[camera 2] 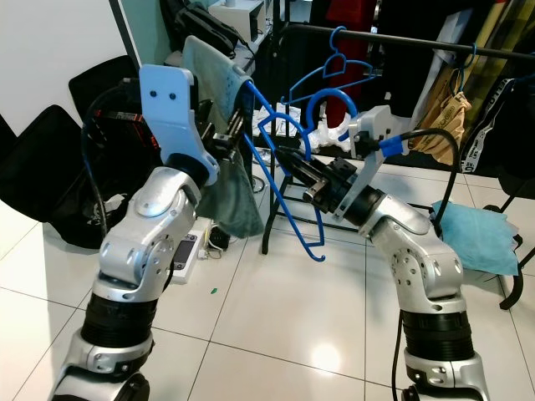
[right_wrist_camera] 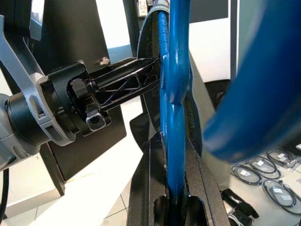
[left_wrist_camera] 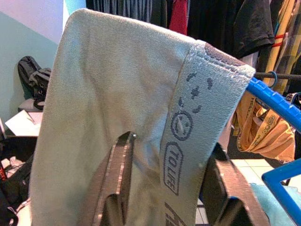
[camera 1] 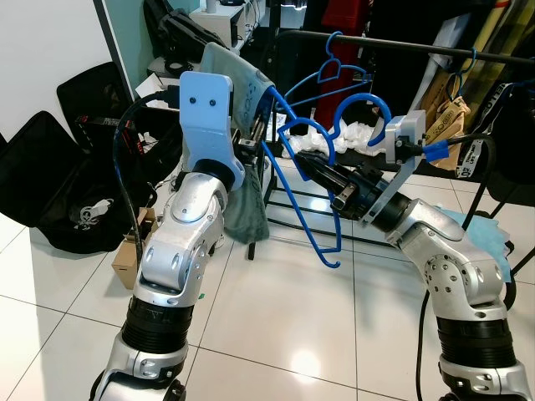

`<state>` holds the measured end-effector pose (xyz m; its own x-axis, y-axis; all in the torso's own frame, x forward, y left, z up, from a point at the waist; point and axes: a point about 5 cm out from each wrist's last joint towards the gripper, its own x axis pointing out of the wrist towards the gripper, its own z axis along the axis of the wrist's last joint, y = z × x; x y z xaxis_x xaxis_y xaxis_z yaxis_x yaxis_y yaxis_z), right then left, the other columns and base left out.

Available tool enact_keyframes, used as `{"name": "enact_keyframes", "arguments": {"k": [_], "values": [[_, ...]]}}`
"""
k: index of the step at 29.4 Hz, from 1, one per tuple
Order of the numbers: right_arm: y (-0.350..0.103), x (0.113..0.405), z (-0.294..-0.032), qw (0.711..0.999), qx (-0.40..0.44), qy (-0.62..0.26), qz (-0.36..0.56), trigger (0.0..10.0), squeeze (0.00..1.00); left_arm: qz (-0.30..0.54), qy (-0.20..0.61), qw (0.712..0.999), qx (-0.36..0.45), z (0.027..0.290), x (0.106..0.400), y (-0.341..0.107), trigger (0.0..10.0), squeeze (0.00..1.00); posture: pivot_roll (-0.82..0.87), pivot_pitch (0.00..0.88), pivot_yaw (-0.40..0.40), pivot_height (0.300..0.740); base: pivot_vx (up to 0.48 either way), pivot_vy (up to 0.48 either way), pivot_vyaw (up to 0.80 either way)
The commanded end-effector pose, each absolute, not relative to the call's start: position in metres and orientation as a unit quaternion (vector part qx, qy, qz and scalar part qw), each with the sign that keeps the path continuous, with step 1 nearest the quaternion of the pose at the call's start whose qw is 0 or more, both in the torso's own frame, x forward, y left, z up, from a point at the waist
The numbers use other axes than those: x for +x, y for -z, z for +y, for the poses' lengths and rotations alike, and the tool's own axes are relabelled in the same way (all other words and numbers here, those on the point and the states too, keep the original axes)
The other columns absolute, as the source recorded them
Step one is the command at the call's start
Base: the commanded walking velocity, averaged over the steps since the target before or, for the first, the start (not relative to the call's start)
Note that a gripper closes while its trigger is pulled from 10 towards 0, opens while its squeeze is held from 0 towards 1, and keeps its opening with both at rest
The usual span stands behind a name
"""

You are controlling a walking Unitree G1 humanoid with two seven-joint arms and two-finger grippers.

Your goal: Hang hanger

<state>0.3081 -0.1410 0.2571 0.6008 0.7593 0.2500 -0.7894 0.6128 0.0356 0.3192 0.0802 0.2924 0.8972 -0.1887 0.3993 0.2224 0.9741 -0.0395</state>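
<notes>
Blue plastic hanger (camera 1: 294, 180), grey-green garment (camera 1: 238, 142) draped, pinched in the right claw.

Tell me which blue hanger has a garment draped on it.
The blue hanger held by the right end effector, carrying a grey-green garment on its left shoulder. The blue hanger in the middle of the black rail behind hangs bare.

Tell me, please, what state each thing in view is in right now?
Blue hanger: off the rail, held by the right pincer.
Grey-green garment: draped over the hanger.
Left pincer: open around the garment.
Right pincer: shut on the hanger.
Clothes rail: another blue hanger hanging on it.
</notes>
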Motion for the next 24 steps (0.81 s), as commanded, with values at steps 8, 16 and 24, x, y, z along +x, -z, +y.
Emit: {"name": "enact_keyframes", "arguments": {"k": [8, 16, 24], "values": [[-0.259, 0.306, -0.139, 0.889, 0.07, -0.439, -0.109, 10.0, 0.0, -0.201, 0.096, 0.974, -0.042, 0.084, 0.321, -0.292, 0.0, 0.0, -0.04, 0.07, 0.002, 0.74, 0.0, 0.0, 0.0], [-0.253, 0.317, -0.146, 0.915, 0.07, -0.387, -0.089, 10.0, 0.0, -0.224, 0.148, 0.96, -0.075, 0.081, 0.316, -0.303, 0.0, 0.0, -0.03, 0.068, 0.002, 0.74, 0.0, 0.0, 0.0], [-0.256, 0.334, -0.169, 0.947, 0.084, -0.297, -0.089, 10.0, 0.0, -0.232, 0.268, 0.932, -0.07, 0.077, 0.298, -0.303, 0.0, 0.0, -0.03, 0.071, 0.001, 0.74, 0.0, 0.0, 0.0]]}}
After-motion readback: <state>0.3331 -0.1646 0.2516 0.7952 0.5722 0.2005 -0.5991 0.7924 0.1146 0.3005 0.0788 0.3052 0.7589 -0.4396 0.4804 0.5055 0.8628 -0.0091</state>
